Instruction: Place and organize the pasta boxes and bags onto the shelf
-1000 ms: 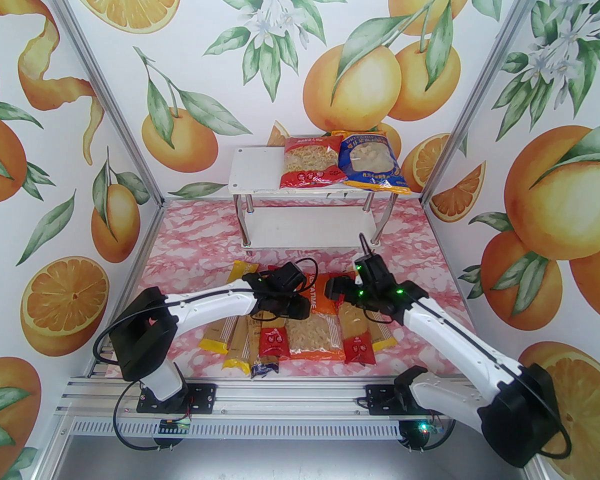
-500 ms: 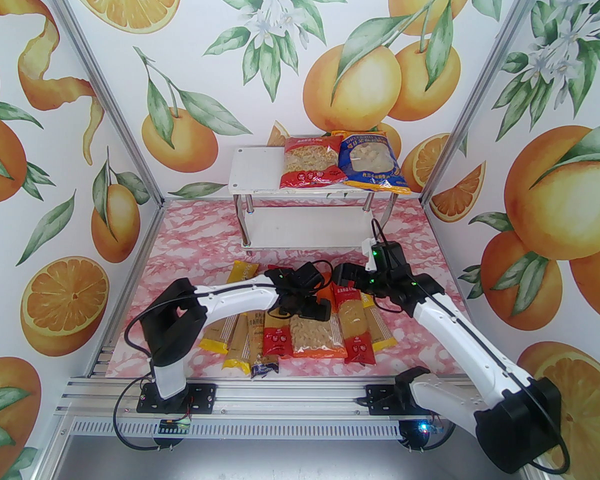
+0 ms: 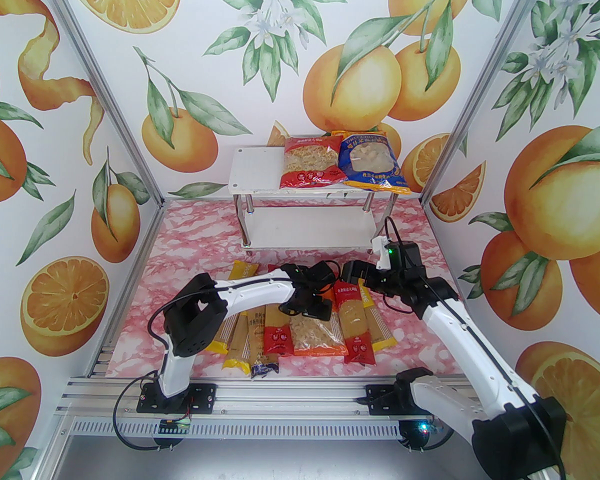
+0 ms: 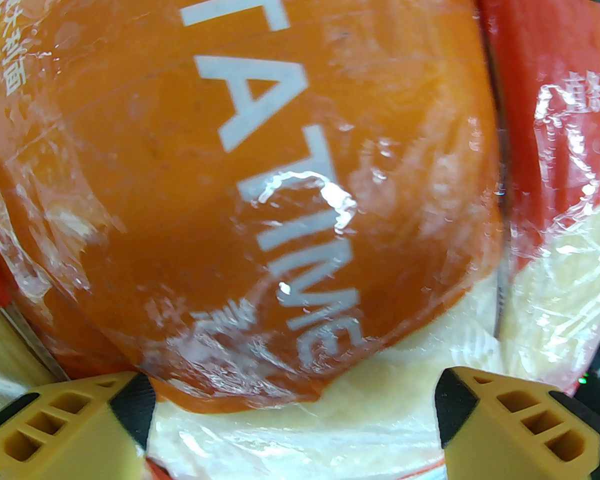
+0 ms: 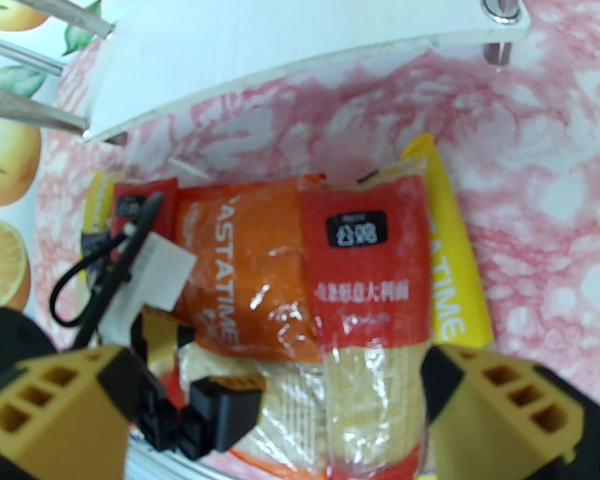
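My left gripper (image 4: 295,408) — jaws apart — hovered over the orange bag (image 4: 230,143); my right gripper (image 5: 280,383) gaped above a red pack (image 5: 370,278).

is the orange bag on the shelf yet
No, the orange bag lies on the table, while the shelf's top board holds the red bag and the blue bag.

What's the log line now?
left gripper: open over orange bag | right gripper: open above red pack | shelf: red bag, blue bag
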`<act>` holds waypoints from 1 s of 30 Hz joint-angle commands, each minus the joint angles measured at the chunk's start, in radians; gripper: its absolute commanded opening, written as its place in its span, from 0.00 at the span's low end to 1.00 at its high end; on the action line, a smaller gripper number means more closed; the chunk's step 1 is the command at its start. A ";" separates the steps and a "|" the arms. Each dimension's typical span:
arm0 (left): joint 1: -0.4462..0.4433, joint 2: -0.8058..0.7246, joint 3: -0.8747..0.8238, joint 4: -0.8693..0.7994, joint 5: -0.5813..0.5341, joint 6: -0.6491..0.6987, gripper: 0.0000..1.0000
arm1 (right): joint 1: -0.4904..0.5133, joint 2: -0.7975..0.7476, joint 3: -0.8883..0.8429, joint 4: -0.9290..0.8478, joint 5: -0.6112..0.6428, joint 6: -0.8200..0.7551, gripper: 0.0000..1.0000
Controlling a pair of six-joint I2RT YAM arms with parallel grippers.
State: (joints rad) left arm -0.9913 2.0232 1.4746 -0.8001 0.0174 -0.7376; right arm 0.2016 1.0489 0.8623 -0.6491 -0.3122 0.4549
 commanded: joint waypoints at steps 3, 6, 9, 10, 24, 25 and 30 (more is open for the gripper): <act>0.011 0.117 -0.039 -0.003 -0.031 0.059 0.44 | -0.022 -0.023 -0.011 -0.019 -0.063 -0.038 1.00; 0.010 0.122 -0.042 -0.008 -0.028 0.056 0.40 | -0.025 -0.024 -0.013 -0.020 -0.072 -0.043 1.00; 0.011 0.114 -0.040 -0.008 -0.022 0.064 0.08 | -0.030 -0.027 -0.012 -0.023 -0.079 -0.046 1.00; 0.009 0.109 -0.043 -0.008 -0.023 0.064 0.00 | -0.031 -0.030 -0.011 -0.024 -0.079 -0.045 1.00; 0.004 -0.101 -0.099 0.173 0.042 0.172 0.00 | -0.036 -0.083 -0.022 -0.030 -0.068 -0.023 1.00; 0.006 -0.120 -0.096 0.176 0.036 0.181 0.00 | -0.036 -0.089 -0.023 -0.030 -0.062 -0.018 1.00; 0.005 -0.188 -0.088 0.191 0.032 0.205 0.00 | -0.036 -0.109 -0.025 -0.023 -0.052 0.000 0.99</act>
State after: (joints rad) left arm -0.9783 1.9247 1.3849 -0.6903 0.0174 -0.5735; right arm 0.1734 0.9588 0.8459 -0.6781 -0.3672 0.4366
